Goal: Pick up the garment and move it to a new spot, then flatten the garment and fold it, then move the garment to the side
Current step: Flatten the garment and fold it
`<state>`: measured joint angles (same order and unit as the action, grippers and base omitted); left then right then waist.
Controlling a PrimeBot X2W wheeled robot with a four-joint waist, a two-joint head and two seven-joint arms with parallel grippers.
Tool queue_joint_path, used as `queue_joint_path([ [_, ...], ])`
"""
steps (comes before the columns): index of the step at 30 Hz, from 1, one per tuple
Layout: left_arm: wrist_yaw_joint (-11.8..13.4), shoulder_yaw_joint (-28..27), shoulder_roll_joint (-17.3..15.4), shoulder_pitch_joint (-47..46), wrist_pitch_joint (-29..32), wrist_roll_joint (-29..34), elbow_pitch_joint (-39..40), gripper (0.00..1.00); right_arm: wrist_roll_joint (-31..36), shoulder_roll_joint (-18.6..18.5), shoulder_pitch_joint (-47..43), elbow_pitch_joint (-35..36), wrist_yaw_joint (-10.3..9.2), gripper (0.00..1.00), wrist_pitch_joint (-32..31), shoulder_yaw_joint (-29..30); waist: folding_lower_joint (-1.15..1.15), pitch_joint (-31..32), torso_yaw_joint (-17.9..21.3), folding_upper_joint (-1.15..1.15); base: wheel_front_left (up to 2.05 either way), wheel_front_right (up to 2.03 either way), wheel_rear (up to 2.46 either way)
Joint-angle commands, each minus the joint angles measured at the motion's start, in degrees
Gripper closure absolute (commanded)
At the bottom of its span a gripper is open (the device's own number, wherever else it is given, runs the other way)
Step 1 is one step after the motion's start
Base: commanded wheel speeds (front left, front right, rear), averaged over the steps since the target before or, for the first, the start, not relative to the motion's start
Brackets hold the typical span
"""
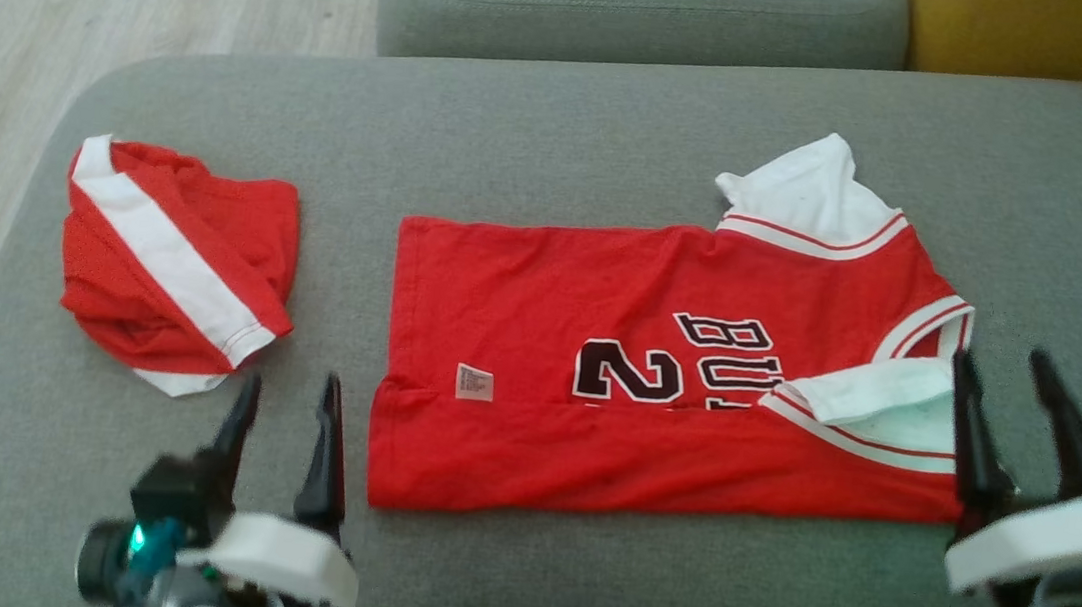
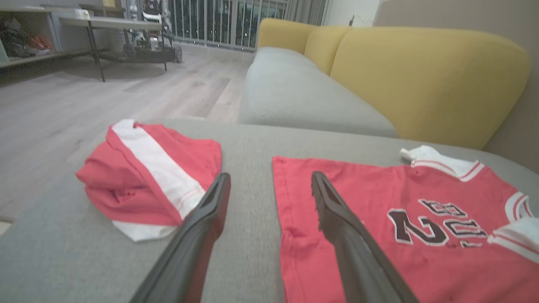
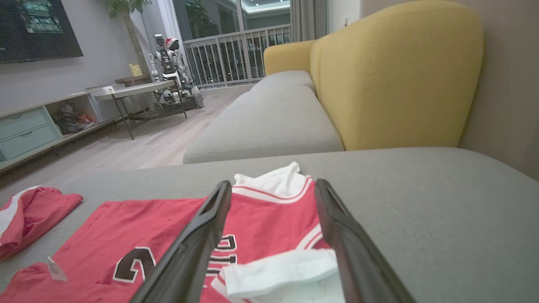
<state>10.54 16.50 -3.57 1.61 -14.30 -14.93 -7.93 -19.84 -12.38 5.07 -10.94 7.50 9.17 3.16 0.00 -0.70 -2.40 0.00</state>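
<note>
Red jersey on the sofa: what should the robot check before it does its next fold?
1. Left gripper has its jaws open and holds nothing: ok.
2. Right gripper has its jaws open and holds nothing: ok.
3. Red jersey lies flat on the grey sofa cushion: ok.
4. Its near long edge is folded up over the bottom of the number: ok.
5. Its far white sleeve is folded in: not ok, it sticks out.
6. The folded red-and-white garment lies apart from the jersey: ok.
</note>
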Motion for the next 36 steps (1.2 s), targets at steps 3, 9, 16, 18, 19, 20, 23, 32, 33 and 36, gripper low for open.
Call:
queue_joint_path([
  [3, -0.77, -2.04, 0.37, -1.29, -0.69, 0.51, 0.06, 0.00, 1.96, 1.67, -0.66, 3.26, -0.01, 0.00, 0.52, 0.63, 0.00, -0.07, 0.59, 0.00, 0.00, 0.00, 0.00],
  [9, -2.76, -1.65, 0.64, -2.16, -0.69, -1.81, -5.94, 0.00, 4.26, 3.70, -1.28, 6.23, -0.01, 0.00, -1.04, 1.87, 0.00, -1.02, 2.25, 0.00, 0.00, 0.00, 0.00],
  [16, -4.44, 1.12, 0.67, -6.33, -0.70, -8.14, -15.38, 0.00, 3.78, 2.96, -0.70, 9.08, -0.01, 0.00, -2.15, 0.01, 0.00, -2.71, 4.72, 0.00, 0.00, 0.00, 0.00],
  [18, -4.56, 1.73, 0.68, -7.37, -0.70, -9.37, -18.42, 0.00, 3.60, 2.49, -0.73, 9.34, -0.01, 0.00, -2.16, -0.43, 0.00, -3.11, 5.48, 0.00, 0.00, 0.00, 0.00],
  [19, -4.49, 1.95, 0.68, -7.91, -0.70, -10.04, -19.80, 0.00, 3.52, 2.31, -0.71, 9.46, -0.01, 0.00, -2.19, -0.55, 0.00, -3.32, 5.84, 0.00, 0.00, 0.00, 0.00],
  [20, -4.39, 2.12, 0.68, -8.44, -0.70, -10.81, -21.04, 0.00, 3.48, 2.16, -0.66, 9.57, -0.01, 0.00, -2.19, -0.58, 0.00, -3.53, 6.19, 0.00, 0.00, 0.00, 0.00],
  [23, -3.99, 2.83, 0.68, -9.97, -0.70, -12.27, -24.59, 0.00, 3.84, 1.75, -0.52, 9.80, -0.01, 0.00, -2.26, -0.49, 0.00, -4.08, 7.09, 0.00, 0.00, 0.00, 0.00],
  [32, -3.84, 4.39, 0.68, -13.71, -0.70, -13.98, -32.33, 0.00, 3.90, 0.69, 0.00, 10.42, -0.01, 0.00, -2.20, -0.81, 0.00, -5.19, 8.52, 0.00, 0.00, 0.00, 0.00],
  [33, -4.00, 5.04, 0.68, -14.04, -0.70, -14.20, -33.31, 0.00, 3.97, 0.61, 0.05, 10.46, -0.01, 0.00, -2.17, -0.78, 0.00, -5.28, 8.60, 0.00, 0.00, 0.00, 0.00],
  [36, -4.99, 6.94, 0.68, -15.33, -0.70, -15.20, -35.97, 1.00, 4.28, 0.59, 0.38, 10.48, -0.01, 0.00, -2.18, -0.42, 0.00, -5.69, 8.60, 0.00, 0.00, 0.00, 0.00],
])
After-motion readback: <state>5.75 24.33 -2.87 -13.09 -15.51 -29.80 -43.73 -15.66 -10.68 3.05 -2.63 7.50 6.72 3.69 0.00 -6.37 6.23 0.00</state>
